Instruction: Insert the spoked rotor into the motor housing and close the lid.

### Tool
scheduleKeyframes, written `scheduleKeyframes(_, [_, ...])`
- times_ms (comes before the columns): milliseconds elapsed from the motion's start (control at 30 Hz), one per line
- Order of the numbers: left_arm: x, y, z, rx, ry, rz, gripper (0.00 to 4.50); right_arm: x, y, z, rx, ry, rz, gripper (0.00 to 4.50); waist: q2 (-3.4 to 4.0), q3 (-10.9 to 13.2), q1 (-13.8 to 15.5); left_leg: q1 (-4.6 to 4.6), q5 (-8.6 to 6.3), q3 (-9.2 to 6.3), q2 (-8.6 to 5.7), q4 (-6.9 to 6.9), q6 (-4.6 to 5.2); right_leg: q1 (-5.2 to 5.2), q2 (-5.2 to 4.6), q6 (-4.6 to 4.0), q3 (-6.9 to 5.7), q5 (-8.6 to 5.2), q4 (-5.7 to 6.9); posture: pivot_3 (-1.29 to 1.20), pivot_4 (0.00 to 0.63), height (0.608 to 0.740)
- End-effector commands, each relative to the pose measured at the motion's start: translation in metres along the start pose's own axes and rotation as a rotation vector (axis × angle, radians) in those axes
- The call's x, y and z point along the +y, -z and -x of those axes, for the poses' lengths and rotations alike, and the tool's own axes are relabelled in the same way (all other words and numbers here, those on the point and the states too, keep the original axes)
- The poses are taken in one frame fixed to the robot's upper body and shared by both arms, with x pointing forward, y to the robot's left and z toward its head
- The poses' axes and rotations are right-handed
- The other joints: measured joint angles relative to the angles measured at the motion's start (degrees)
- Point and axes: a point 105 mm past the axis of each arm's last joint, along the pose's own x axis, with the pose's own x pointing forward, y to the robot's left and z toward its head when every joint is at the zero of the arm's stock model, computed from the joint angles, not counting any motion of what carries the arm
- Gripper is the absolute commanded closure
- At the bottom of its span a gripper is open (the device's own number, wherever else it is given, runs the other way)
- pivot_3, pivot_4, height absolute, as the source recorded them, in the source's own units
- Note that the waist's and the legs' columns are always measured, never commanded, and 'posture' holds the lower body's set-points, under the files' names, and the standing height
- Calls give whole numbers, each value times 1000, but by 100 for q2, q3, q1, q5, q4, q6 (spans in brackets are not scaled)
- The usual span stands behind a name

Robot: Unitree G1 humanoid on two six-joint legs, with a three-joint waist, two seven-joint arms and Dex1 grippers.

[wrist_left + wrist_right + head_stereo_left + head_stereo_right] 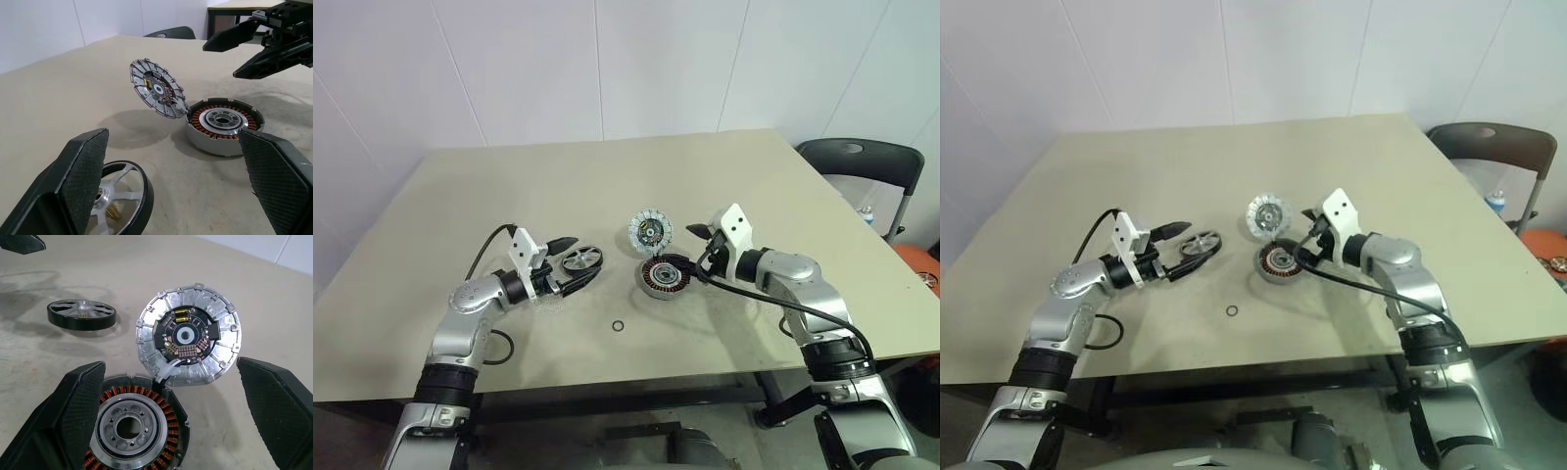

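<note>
The table [509,196] is a plain matte beige. On it, the motor housing [137,431] has a light grey outer wall, a ring of copper-orange coils and a silvery centre with small holes around a dark bore. Just behind the housing, the lid [188,340] is silvery-white, its rim divided into raised segments, with a dark hub showing gold and copper-coloured parts. Left of the housing, the spoked rotor [82,313] has a glossy black rim and silvery spokes. In front of the housing lies a thin black ring [619,325]. The chair [862,166] right of the table is dark grey. The wall [607,59] is white, with faint panel lines.
</note>
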Motion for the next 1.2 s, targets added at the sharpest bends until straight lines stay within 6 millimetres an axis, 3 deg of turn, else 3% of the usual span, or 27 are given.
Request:
scheduleKeyframes(33, [1,-15,2,-35,0,-43,15,0,-12,1,-26,-27,29,0,0,0,0,0,0,0,1,0,0,0,0,0,0,0,0,0,0,740])
scheduleKeyframes(567, [2,-16,3,-34,0,-45,15,12,-8,6,1,-120,43,0,0,0,1,0,-1,11,5,0,1,-3,6,-1,8,4,-1,0,0,740])
scheduleKeyframes(867, [2,-16,2,-33,-4,-46,15,27,-24,3,58,-231,159,0,-1,1,1,-1,-1,22,14,0,0,-8,15,-4,16,9,-1,0,0,740])
scheduleKeyframes(1000, [1,-15,1,-33,-6,-49,15,36,-19,-3,146,-289,240,0,-4,0,1,0,-1,30,17,0,0,-9,18,-3,22,11,-2,0,0,740])
scheduleKeyframes(1200, [0,-15,0,-38,-11,-50,15,41,6,-11,278,-328,322,0,-8,0,2,-3,-2,37,17,0,2,-15,18,-2,26,12,-3,0,0,740])
